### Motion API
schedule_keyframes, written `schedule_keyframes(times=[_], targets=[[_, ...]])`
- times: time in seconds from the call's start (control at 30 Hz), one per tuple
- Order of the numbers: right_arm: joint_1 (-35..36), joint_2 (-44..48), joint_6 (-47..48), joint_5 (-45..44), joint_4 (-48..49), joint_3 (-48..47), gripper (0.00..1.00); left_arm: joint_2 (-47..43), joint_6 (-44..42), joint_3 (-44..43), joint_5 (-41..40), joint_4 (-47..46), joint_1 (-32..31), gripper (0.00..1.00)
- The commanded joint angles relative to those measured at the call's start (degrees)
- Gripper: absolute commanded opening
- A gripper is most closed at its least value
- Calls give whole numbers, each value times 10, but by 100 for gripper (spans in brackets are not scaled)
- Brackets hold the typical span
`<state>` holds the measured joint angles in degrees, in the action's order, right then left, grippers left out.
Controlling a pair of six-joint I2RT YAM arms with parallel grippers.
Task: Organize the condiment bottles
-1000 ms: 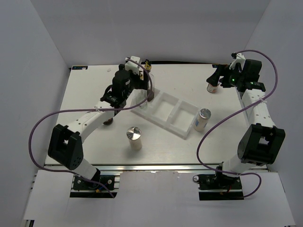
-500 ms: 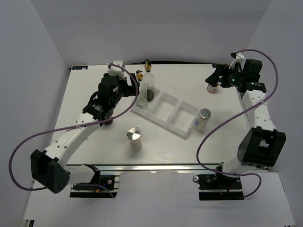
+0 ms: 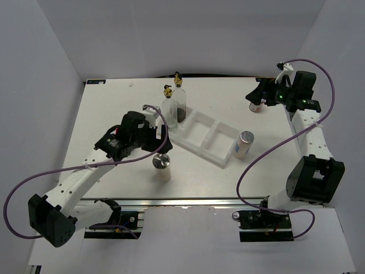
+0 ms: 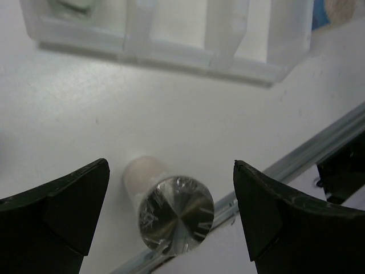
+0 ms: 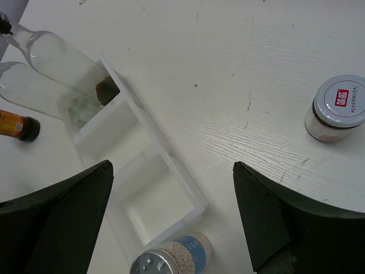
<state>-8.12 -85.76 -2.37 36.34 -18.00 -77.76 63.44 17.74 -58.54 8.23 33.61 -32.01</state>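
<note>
On the desk (image 3: 114, 114), the white tray (image 3: 207, 136) now holds both glass bottles (image 3: 169, 113) in its left-end compartment. We note the left hand (image 4: 170, 177) has quit them and hovers, released, astride the near silver-capped shaker (image 4: 177, 212), likely next. The right hand (image 5: 172, 168) gapes near the white-lidded jar (image 5: 341, 105).

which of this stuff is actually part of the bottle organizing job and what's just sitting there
Job:
tall glass bottles
near shaker
far shaker
white-lidded jar
red-capped jar
white tray, which holds the two glass bottles

Not the job's own:
purple cables
</note>
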Motion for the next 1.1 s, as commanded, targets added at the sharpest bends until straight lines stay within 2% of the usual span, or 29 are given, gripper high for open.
schedule_keyframes(times=[0.0,0.37,0.6,0.7,0.77,0.83,0.87,0.93,0.97,1.07], targets=[[1,9,5,29,14,6,89,-6,5,19,35,45,-17,98],[1,13,4,29,17,11,89,36,-8,14,5,116,-70,98],[1,10,4,29,19,12,89,64,-6,-2,-60,157,-93,96],[0,9,4,28,18,11,89,76,-6,-8,-63,159,-97,82],[1,9,4,26,20,11,89,84,-7,-17,-65,160,-102,67],[1,9,4,26,19,11,89,86,-9,-27,-61,154,-104,58],[1,10,4,26,19,11,89,85,-10,-34,-58,150,-109,48],[1,11,7,25,20,11,89,84,-13,-47,-56,138,-111,40],[1,12,7,25,21,11,89,81,-14,-65,-57,132,-112,29],[1,14,6,24,24,14,89,82,-20,-110,-73,106,-114,18]])
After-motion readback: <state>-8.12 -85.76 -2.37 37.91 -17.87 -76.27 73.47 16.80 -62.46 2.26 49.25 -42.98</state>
